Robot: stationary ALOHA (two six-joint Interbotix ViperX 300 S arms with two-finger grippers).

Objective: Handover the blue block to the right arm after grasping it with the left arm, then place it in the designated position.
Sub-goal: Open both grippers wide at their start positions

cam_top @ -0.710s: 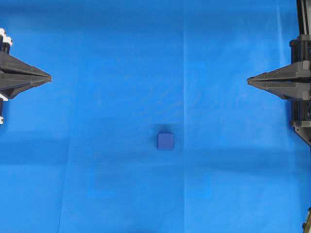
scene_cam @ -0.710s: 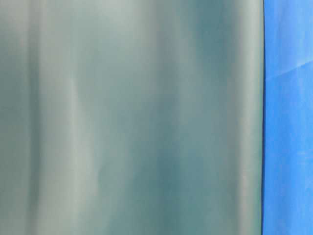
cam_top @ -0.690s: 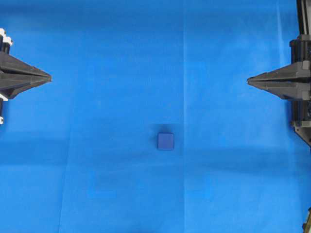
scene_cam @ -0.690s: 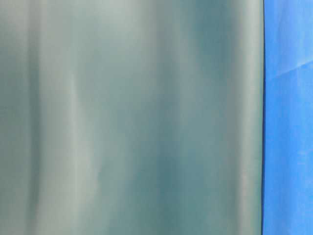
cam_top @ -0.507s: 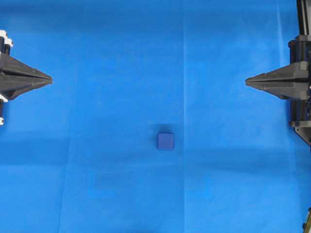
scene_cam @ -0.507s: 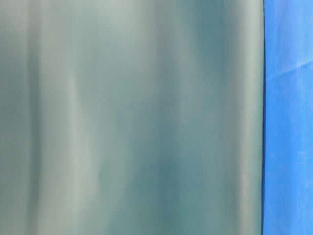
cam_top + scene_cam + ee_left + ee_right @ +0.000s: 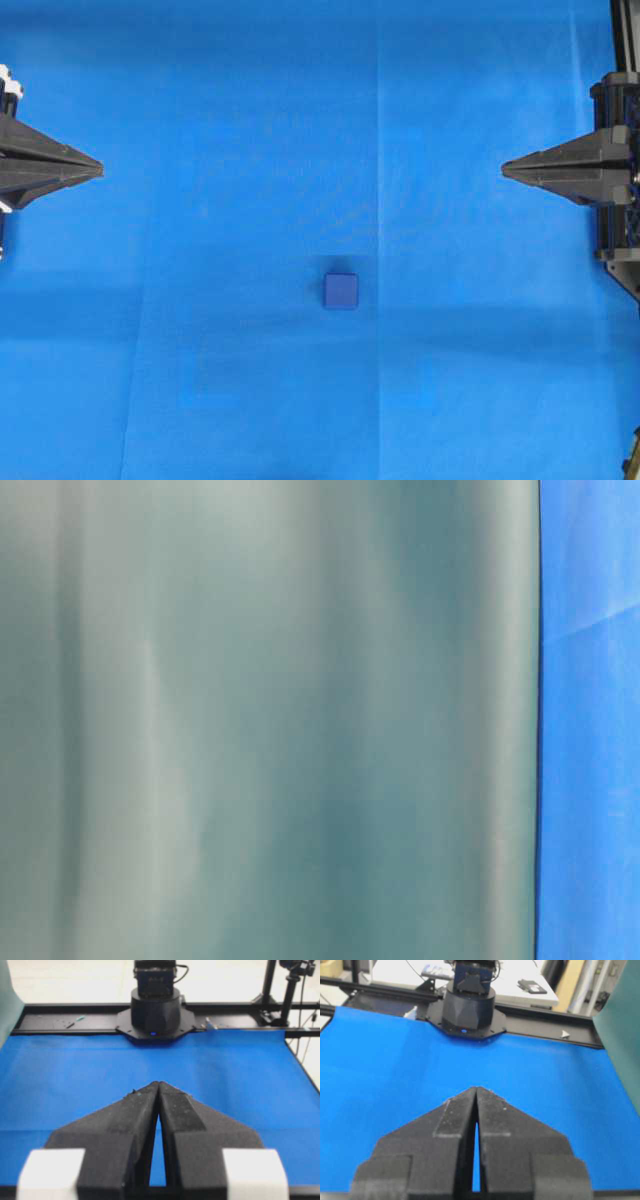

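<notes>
Squarely edge-aligned, the blue block (image 7: pixel 341 291)

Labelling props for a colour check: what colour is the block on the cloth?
Dark blue, darker than the bright blue cloth under it. The blue block shows best in the overhead view.

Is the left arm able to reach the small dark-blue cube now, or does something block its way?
Probably yes. Only bare bright blue cloth lies between the left arm's black pointed tool and the small dark-blue cube, which sits alone near the middle. The tool is shut, so it must open first.
</notes>
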